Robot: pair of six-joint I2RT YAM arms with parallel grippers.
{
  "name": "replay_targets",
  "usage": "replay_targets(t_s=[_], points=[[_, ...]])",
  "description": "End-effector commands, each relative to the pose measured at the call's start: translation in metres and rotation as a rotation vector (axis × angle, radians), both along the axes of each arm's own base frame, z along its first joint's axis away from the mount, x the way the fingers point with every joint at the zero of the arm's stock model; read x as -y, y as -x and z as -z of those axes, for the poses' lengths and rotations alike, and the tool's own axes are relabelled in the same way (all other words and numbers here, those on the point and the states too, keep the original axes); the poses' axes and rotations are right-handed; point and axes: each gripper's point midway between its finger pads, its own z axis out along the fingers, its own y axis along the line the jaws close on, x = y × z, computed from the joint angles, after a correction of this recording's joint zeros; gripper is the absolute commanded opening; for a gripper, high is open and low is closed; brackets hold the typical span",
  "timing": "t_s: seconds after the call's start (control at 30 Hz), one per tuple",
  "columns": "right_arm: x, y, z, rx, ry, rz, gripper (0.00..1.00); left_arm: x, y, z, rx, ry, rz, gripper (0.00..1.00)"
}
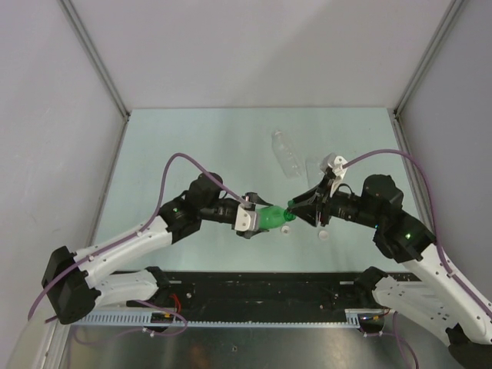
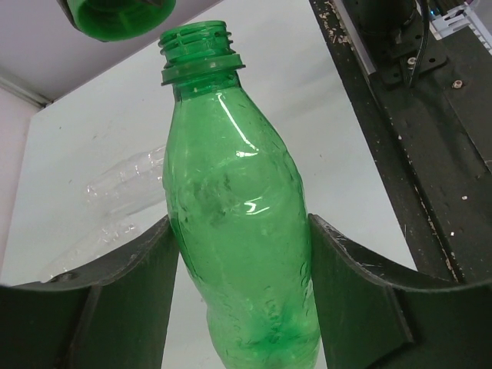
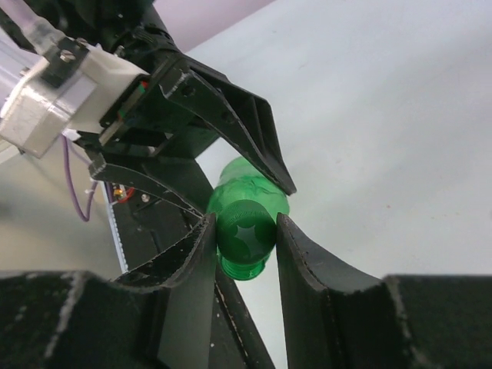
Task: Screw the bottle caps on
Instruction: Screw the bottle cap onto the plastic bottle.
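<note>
Top external, one green bottle [image 1: 270, 218], two white caps [image 1: 324, 235]

Text check | nothing is reading as letters, numbers, brand or sign in any of the 3 views | green bottle [image 2: 238, 231] is showing only faint moulded relief, too blurred to read | green cap [image 3: 245, 237] is showing no legible marking

Translucent green plastic bottle [image 2: 238, 231]: base cut off by the left wrist view's bottom edge. Dark green round screw cap [image 2: 115, 17]: cropped at the top edge. Clear ribbed plastic bottle [image 2: 127, 181] behind: blurred, outline indistinct.
</note>
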Motion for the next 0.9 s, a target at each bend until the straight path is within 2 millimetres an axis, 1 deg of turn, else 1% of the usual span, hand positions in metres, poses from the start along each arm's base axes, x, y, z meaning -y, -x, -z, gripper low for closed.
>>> replay_targets(t_s=[0.0, 0.1, 0.3, 0.47, 0.67, 0.87], points=[[0.011, -0.008, -0.006, 0.051, 0.047, 0.071, 0.13, 0.000, 0.001, -0.009, 0.009, 0.025, 0.016, 0.00], [0.014, -0.011, 0.000, 0.042, 0.075, 0.096, 0.13, 0.002, 0.001, -0.010, -0.017, 0.025, 0.014, 0.00], [0.004, -0.006, 0.009, 0.019, 0.096, 0.041, 0.13, 0.008, -0.002, -0.017, -0.078, 0.029, -0.005, 0.00], [0.002, -0.001, 0.010, 0.018, 0.100, 0.023, 0.13, 0.011, -0.001, -0.023, -0.128, 0.036, -0.002, 0.00], [0.008, 0.001, 0.007, 0.036, 0.099, 0.042, 0.13, 0.010, 0.002, -0.027, -0.155, 0.046, 0.009, 0.00], [0.010, 0.002, 0.010, 0.024, 0.111, 0.048, 0.14, 0.008, 0.007, -0.034, -0.166, 0.062, 0.038, 0.00]])
